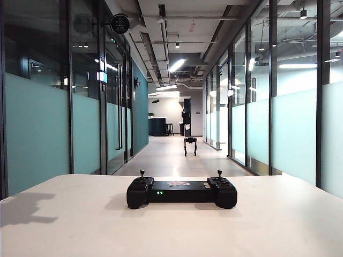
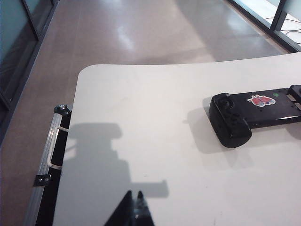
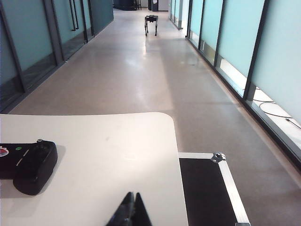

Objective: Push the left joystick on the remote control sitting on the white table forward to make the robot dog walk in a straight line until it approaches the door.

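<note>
The thin, knobbed black left joystick (image 1: 142,173) on the wide black remote control (image 1: 181,192) looks light and springy. Press its knob. The left gripper (image 2: 136,194) and right gripper (image 3: 133,196) hover near, both closed and empty

A long corridor floor of glossy grey-beige tiles (image 1: 171,155) serves as the landmark. Frosted teal glass partition walls in dark frames (image 1: 37,128) line its left side, and matching frosted panels (image 1: 292,134) line its right. Above it runs an exposed grey ceiling with ducts and bright strip lights (image 1: 177,64). A round black hanging sign (image 1: 119,23) projects over the floor's left edge. Resting on the floor are black cases with aluminium edging (image 3: 211,188), and a loose black cable (image 3: 277,113) lies by the right wall.
</note>
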{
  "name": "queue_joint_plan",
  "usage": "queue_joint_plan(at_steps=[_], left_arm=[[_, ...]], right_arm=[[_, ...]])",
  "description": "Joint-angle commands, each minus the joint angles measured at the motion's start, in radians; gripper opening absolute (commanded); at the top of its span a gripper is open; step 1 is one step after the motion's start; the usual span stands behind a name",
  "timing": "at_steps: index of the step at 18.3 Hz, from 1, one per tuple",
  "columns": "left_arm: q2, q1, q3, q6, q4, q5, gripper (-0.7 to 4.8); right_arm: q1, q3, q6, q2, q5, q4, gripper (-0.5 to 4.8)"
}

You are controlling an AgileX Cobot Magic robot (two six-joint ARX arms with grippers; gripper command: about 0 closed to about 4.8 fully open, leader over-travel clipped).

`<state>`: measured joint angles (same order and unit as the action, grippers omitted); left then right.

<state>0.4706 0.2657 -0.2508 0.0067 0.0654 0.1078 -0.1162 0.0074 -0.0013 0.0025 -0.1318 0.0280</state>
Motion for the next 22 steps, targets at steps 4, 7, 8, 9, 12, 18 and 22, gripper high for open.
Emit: queue_joint_plan(at_steps=[4, 7, 8, 9, 12, 18, 22], left_arm=[[-0.001, 0.000, -0.004, 0.000, -0.008, 0.001, -0.05], [-0.001, 0.000, -0.004, 0.000, -0.008, 0.001, -0.05], [-0.001, 0.000, -0.004, 0.000, -0.008, 0.001, -0.05], [-0.001, 0.000, -0.004, 0.000, -0.008, 0.001, -0.05], [-0.001, 0.000, -0.004, 0.000, -0.008, 0.001, -0.05], [-0.001, 0.000, -0.004, 0.000, -0.007, 0.001, -0.05], [-0.001, 0.000, -0.004, 0.000, -0.007, 0.001, -0.05]], right_arm=[[0.021, -0.009, 0.032, -0.003, 0.051, -0.034, -0.04], [0.075, -0.009, 0.031, -0.003, 0.092, -0.032, -0.04], [0.084, -0.009, 0.031, -0.003, 0.090, -0.032, -0.04], [0.084, -0.009, 0.031, -0.003, 0.087, -0.032, -0.04], [0.082, -0.009, 0.031, -0.003, 0.083, -0.033, 0.00], [0.081, -0.009, 0.026, -0.003, 0.029, -0.023, 0.00], [0.081, -0.009, 0.026, -0.003, 0.029, -0.023, 0.00]])
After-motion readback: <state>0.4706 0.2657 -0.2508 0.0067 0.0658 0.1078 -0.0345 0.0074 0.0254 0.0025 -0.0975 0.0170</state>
